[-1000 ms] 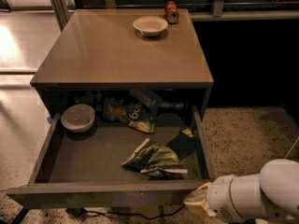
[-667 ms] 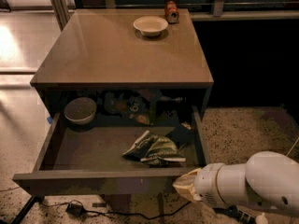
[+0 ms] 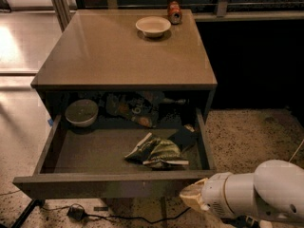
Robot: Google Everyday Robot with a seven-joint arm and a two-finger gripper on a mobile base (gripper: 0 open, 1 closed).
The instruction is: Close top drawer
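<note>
One wide, flat-front wood top drawer (image 3: 95, 187) open; tan-tipped gripper (image 3: 189, 199) by its front R corner, open/shut unclear.

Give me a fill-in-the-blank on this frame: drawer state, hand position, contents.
1. The top drawer is ____.
2. The hand is low by the drawer front's ____ end.
3. On the cabinet top, a red can stands beside a white ____.
4. In the drawer, the grey bowl sits at the back ____ corner.

Missing: open; right; bowl; left.
</note>
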